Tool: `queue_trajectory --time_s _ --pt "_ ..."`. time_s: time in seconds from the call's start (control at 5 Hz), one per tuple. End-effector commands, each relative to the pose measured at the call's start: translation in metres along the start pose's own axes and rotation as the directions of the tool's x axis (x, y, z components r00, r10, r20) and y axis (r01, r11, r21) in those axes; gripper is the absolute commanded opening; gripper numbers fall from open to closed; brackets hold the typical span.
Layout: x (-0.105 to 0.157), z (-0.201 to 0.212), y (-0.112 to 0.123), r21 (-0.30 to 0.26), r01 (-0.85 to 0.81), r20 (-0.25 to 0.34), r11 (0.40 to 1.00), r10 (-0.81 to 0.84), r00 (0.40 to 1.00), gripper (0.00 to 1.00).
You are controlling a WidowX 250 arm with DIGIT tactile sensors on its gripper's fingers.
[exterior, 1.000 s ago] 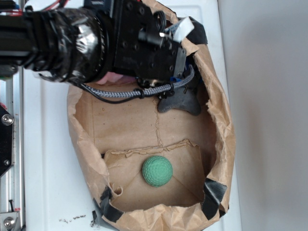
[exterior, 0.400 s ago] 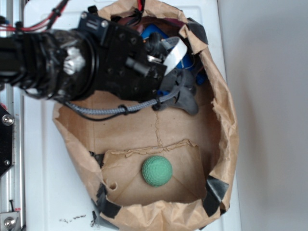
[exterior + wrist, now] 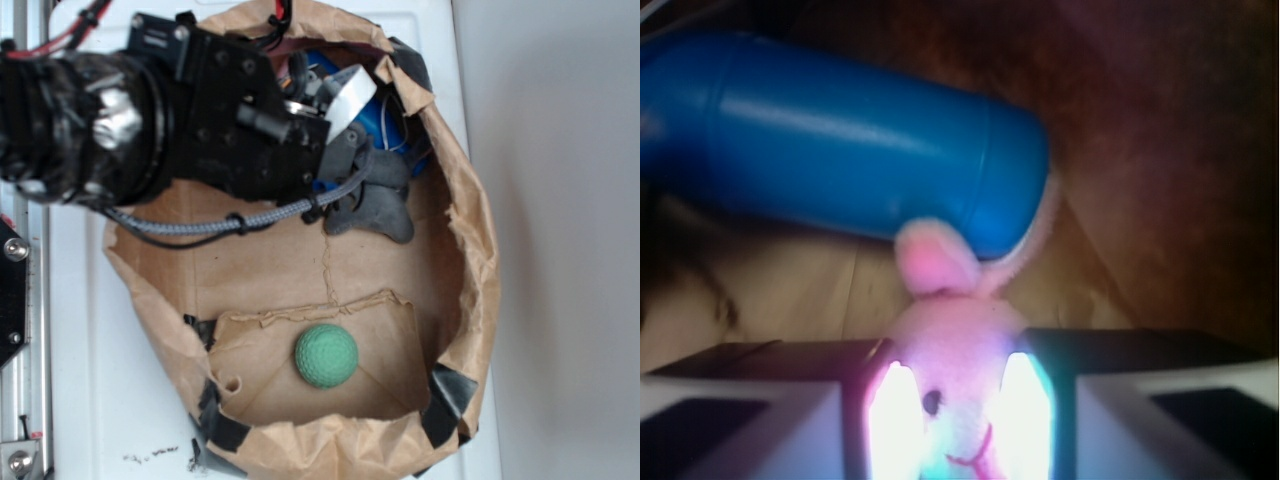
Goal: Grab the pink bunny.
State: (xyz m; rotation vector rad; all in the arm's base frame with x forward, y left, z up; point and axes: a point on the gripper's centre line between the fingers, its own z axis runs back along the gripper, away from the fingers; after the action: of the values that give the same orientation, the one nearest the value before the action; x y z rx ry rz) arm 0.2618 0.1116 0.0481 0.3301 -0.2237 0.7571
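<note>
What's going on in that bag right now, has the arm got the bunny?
The gripper is down in the far end of the brown paper bag, and the wrist view shows the pink bunny sitting between its fingers, face toward the camera. A blue cylinder lies just behind its ears. The grey plush and green ball sit untouched. Whether the grip is firm, I cannot tell.

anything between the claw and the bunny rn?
Nothing visible. In the wrist view the bunny already sits between the claw fingers, head in the gap. The blue cylinder lies just behind its ears, not in between. Full closure can't be confirmed.
</note>
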Motion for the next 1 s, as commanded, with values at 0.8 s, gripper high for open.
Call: queue_trajectory --time_s 0.8 --pt "0.028 0.133 0.031 -0.357 0.068 -0.116 0.932 -0.116 0.986 0.0"
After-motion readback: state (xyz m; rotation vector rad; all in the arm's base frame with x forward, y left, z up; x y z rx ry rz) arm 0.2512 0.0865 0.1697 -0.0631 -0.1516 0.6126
